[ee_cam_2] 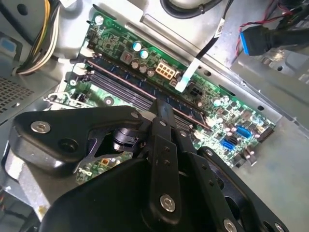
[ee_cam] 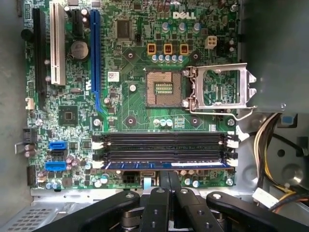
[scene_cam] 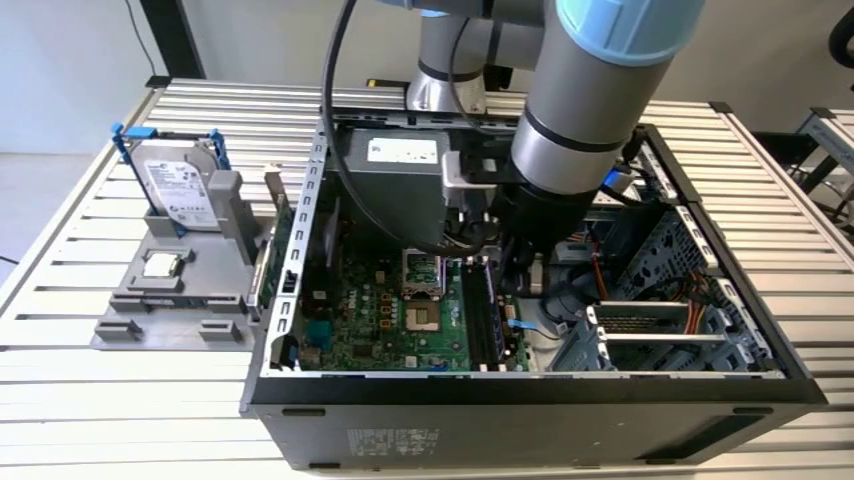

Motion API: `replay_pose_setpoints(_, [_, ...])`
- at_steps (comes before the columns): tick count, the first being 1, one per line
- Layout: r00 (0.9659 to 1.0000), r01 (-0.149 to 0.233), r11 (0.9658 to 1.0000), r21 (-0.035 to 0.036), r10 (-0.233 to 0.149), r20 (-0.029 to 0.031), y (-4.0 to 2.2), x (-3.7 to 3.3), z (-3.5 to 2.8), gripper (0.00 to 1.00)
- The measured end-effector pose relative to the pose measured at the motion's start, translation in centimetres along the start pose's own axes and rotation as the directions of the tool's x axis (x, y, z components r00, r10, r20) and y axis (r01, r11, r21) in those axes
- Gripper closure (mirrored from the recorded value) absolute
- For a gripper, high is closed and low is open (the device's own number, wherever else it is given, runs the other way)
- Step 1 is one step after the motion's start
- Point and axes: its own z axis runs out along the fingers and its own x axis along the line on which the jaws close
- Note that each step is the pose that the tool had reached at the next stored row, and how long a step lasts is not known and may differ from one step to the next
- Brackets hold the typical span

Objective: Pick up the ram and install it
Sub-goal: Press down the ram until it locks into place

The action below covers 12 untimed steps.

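I am pressing down inside the open computer case [scene_cam: 287,300], my gripper [ee_cam: 164,178] clenched on the top edge of the ram [ee_cam: 166,165], fingers pinched together. The ram is sitting in the slot nearest me, blue edge along the bank of memory slots [ee_cam: 164,145] on the motherboard [ee_cam: 135,111].

Risk, as I judge it: pushing off-centre could be seating one end only, leaving the white end latches [ee_cam: 232,143] unlocked, or bending the stick. Empty processor socket [ee_cam: 163,89] sits close by.

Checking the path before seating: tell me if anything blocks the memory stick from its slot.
Nothing visible does. The memory stick lies along the motherboard slot nearest the hand, with no cable or part across it.
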Motion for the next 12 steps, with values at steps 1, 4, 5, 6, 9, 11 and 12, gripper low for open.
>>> replay_pose_setpoints(1, [1.0, 0.0, 1.0, 0.0001, 0.0, 0.0, 0.09, 0.01, 0.2, 1.0])
replay_pose_setpoints(4, [1.0, 0.0, 1.0, 0.0002, 0.0, 0.0, 0.13, 0.01, 0.74, 1.0])
replay_pose_setpoints(5, [1.0, 0.0, 1.0, 0.0002, 0.0, 0.0, 0.14, 0.0, 0.91, 1.0])
replay_pose_setpoints(6, [1.0, 0.0, 1.0, 0.0002, 0.0, 0.0, 0.14, -0.01, 1.11, 1.0])
replay_pose_setpoints(9, [1.0, 0.0, 1.0, 0.0002, 0.0, 0.0001, 0.14, -0.07, 1.65, 1.0])
replay_pose_setpoints(11, [1.0, 0.0, 1.0, 0.0002, 0.0, 0.0, 0.13, -0.11, 2.01, 1.0])
replay_pose_setpoints(12, [1.0, 0.0, 1.0, 0.0002, 0.0, 0.0, 0.13, -0.13, 2.19, 1.0])
